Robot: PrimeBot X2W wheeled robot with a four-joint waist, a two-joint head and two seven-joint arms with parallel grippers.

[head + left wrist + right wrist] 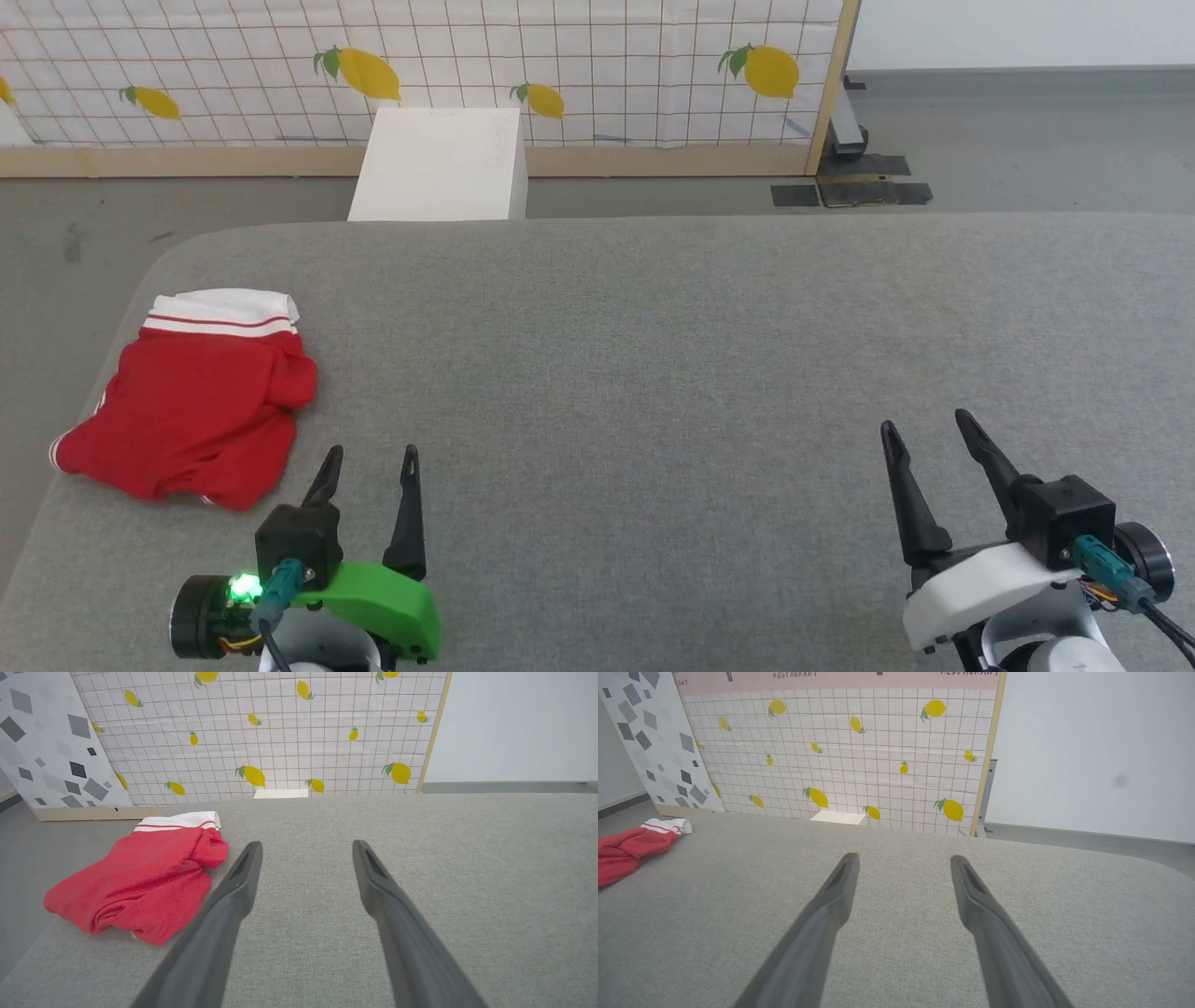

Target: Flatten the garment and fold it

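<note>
Red garment (201,411) at worktop (653,373) left edge, long axis slanting away rightward, white cuff (224,313) farthest, left tool (372,452) and right tool (924,420) wide

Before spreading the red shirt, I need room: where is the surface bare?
The grey fabric surface is bare right of the crumpled red, white-sleeved T-shirt, across to the far edge, between left gripper and right gripper. Only the left corner is crowded.

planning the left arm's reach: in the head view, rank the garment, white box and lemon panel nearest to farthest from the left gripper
1. garment, close by, just left of the left gripper.
2. white box, well ahead, slightly right.
3. lemon panel, standing behind the box, at the back.
</note>
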